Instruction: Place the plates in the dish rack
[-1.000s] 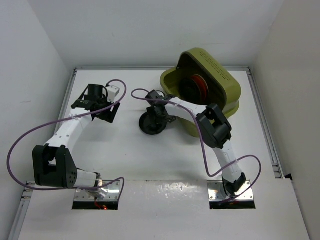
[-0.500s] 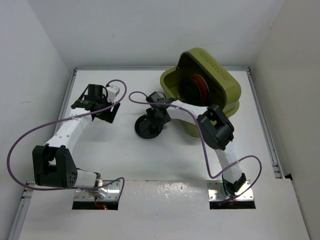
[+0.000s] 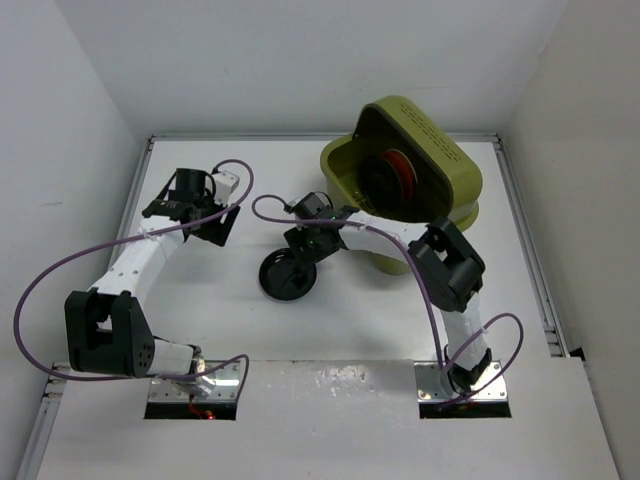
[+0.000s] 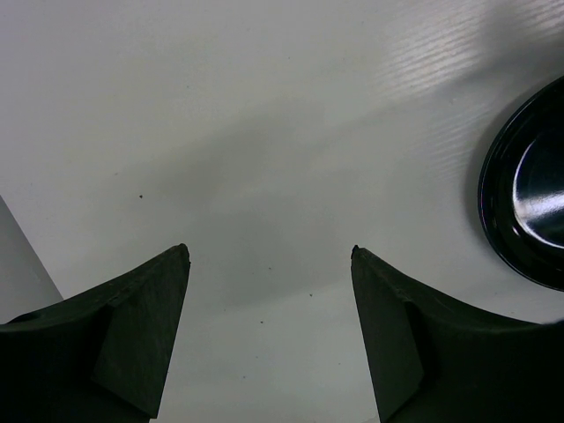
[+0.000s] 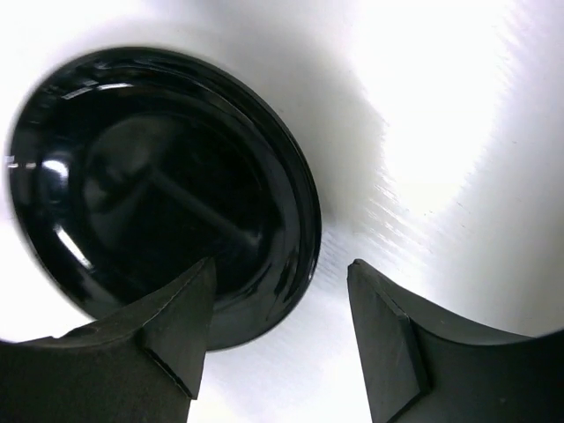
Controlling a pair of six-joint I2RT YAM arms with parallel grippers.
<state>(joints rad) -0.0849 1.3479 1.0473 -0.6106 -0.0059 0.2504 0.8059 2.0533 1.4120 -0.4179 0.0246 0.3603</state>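
Jaws: left gripper (image 4: 270, 251) parted, empty, above table (image 4: 264, 115); right gripper (image 5: 282, 264) parted, astride rim of black plate (image 5: 159, 176). Since earlier frame: black plate and right gripper shifted nearer and leftward, away from dish rack (image 3: 445, 165).

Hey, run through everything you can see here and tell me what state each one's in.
Black plate: lying flat on the table, right side up, not yet racked.
Right hand: open, fingers either side of the black plate's rim.
Left hand: open, empty, over the table.
Dish rack: lid raised.
Orange plate: standing on edge in the dish rack.
Second black plate: standing on edge in front of it.
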